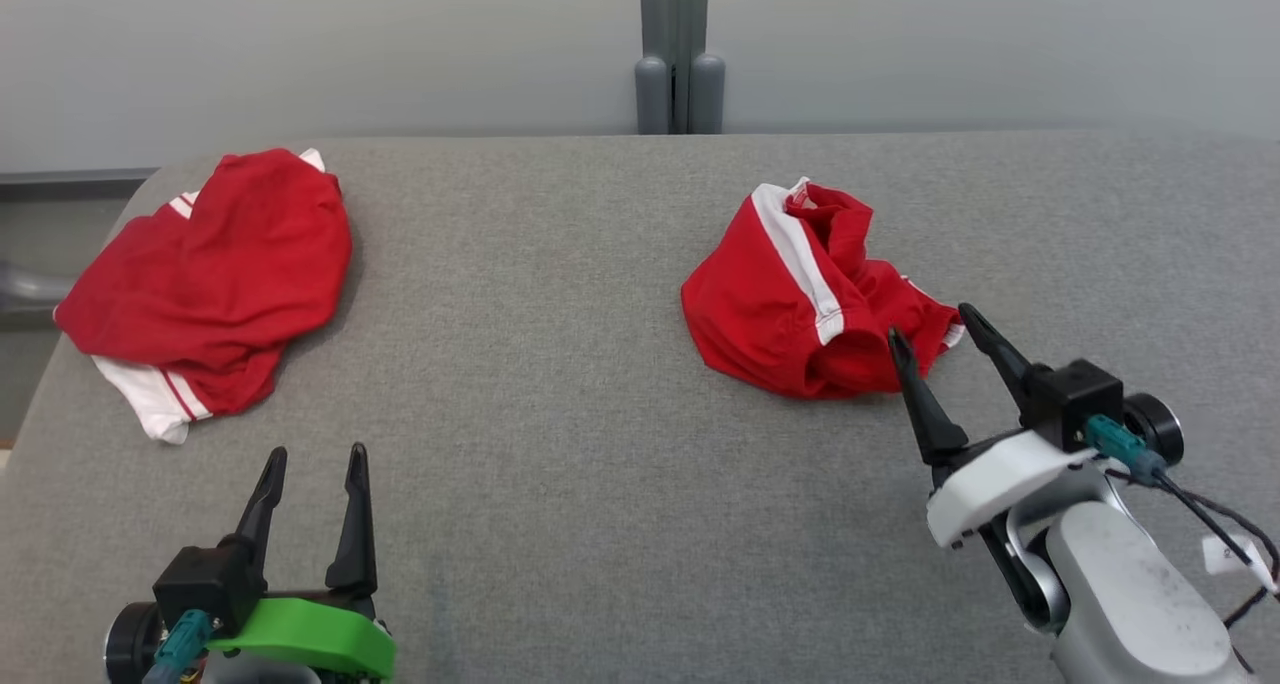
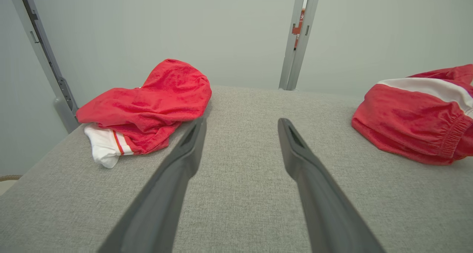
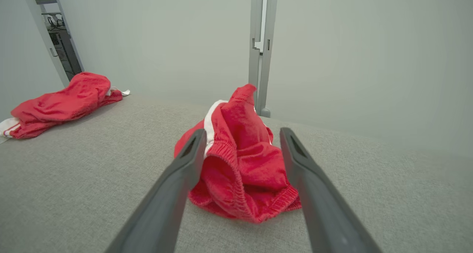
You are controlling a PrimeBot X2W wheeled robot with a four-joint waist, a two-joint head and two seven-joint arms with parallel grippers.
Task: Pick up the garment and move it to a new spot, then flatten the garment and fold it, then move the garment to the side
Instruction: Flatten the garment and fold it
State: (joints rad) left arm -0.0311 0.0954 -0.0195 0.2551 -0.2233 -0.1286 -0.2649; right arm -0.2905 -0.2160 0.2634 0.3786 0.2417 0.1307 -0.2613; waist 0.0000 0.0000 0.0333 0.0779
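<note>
Right end effector [image 1: 932, 322] spread wide at one red garment [image 1: 790, 294], left end effector [image 1: 317, 452] likewise, second red garment [image 1: 210, 284].

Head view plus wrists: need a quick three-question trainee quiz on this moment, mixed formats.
1. True or false: the right gripper is shut on the crumpled red white-striped garment.
2. How many red garments lie on the grey fabric-covered table? A one, B two, C three.
3. Short answer: which gripper is nearer the striped garment?
Key: 1 false, its dark fingers are spread open at the garment's near edge. 2 B. 3 right.
</note>
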